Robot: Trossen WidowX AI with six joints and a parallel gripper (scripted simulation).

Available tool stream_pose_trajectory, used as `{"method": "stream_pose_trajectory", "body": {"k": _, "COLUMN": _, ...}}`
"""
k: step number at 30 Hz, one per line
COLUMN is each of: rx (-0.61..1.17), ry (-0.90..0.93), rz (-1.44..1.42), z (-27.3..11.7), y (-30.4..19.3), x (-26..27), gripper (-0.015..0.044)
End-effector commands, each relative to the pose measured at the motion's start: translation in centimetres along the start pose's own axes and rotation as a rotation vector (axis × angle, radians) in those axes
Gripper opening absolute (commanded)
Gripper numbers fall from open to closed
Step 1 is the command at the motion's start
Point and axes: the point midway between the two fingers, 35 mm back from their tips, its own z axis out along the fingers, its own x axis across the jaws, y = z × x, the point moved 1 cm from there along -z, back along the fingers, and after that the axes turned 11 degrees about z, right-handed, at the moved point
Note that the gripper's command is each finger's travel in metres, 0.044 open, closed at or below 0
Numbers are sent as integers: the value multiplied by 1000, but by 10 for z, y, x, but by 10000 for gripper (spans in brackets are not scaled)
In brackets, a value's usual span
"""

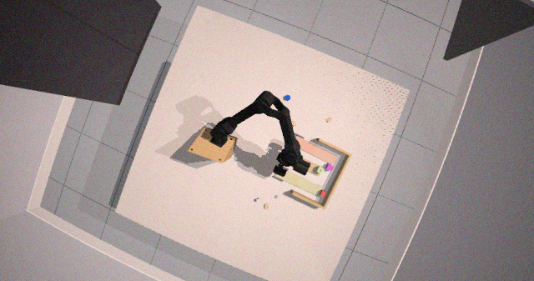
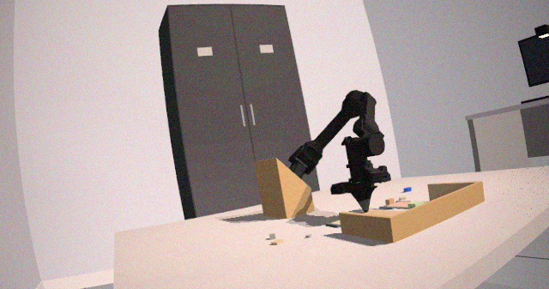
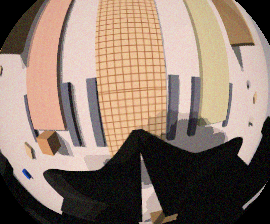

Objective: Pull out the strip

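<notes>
My gripper [image 2: 365, 210] [image 3: 137, 134] is shut with nothing between its fingers. Its tips are down at the orange-gridded strip [image 3: 130, 60] and appear to touch its top. That strip lies between dark rails [image 3: 96, 112]. A pink strip [image 1: 314, 148] [image 3: 46, 75] and a yellow-green strip [image 1: 302, 183] [image 3: 213, 75] lie on either side. A pale green cube [image 1: 320, 169] [image 2: 415, 204] with a faint mark is near the gridded strip's far end, close to a magenta cube [image 1: 329, 167]. A red cube [image 1: 323, 193] is at the yellow-green strip's far end. The label cannot be read clearly.
A wooden wall [image 1: 337, 181] [image 2: 437, 212] encloses the far end and parts of both sides. A brown block [image 2: 389, 201] [image 3: 48, 143] sits near the pink strip's near end. A blue piece [image 1: 287, 97] [image 2: 407, 189] [image 3: 27, 174] and several small scraps lie around.
</notes>
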Motion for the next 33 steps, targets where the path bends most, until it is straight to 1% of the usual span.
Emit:
{"method": "stream_pose_trajectory", "body": {"k": 1, "rx": 20, "ry": 1, "rz": 15, "z": 4, "y": -13, "x": -3, "gripper": 0}}
{"method": "stream_pose_trajectory", "body": {"k": 33, "rx": 22, "ry": 1, "rz": 17, "z": 4, "y": -59, "x": -11, "gripper": 0}}
